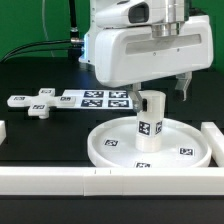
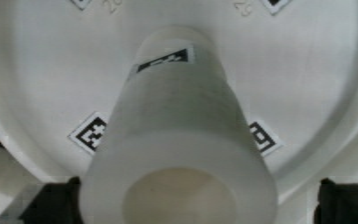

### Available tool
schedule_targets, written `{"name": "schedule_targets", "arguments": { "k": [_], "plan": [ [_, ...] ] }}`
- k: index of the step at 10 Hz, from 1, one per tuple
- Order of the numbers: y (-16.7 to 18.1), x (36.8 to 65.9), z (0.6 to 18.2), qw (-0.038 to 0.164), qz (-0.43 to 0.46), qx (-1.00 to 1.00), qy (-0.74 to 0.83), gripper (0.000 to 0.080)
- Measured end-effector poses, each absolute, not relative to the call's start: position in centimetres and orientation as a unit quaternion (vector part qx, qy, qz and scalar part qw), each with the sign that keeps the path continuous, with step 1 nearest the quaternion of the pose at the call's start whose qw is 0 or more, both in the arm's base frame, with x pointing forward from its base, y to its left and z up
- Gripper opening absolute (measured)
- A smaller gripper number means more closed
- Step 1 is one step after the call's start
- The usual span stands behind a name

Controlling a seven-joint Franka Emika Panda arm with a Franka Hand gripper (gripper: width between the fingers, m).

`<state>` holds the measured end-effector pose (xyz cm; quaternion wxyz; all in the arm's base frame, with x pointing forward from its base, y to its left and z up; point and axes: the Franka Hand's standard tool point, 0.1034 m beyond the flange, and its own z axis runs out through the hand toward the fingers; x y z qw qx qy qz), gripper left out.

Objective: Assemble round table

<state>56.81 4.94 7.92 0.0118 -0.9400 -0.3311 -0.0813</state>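
The short thick white cylinder [image 1: 150, 125] stands upright in the middle of the large rimmed round disc [image 1: 108, 150]. My gripper [image 1: 162, 94] hangs over the cylinder's top, its jaws open with one finger on each side and a visible gap on the exterior view's right. In the wrist view the cylinder [image 2: 176, 110] fills the middle between my dark fingers [image 2: 48, 205], with the tagged disc [image 2: 51, 70] beneath it and my gripper [image 2: 190, 208] straddling its top end. The cross-shaped piece [image 1: 38, 106] lies on the table at the exterior view's left.
The marker board [image 1: 100, 98] lies behind the disc. White border blocks run along the front [image 1: 70, 180], at the exterior view's right [image 1: 211, 138] and at its left edge [image 1: 3, 130]. Cables hang behind the arm.
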Motion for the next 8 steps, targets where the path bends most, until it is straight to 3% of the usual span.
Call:
{"name": "schedule_targets", "arguments": {
  "k": [2, 6, 8],
  "plan": [
    [4.86, 56.85, 7.91, 0.006, -0.082, -0.922, -0.379, 0.0649],
    [4.77, 57.67, 8.33, -0.037, -0.087, -0.821, -0.563, 0.0649],
    [4.79, 57.41, 8.02, -0.043, -0.076, -0.789, -0.608, 0.0649]
  ]
}}
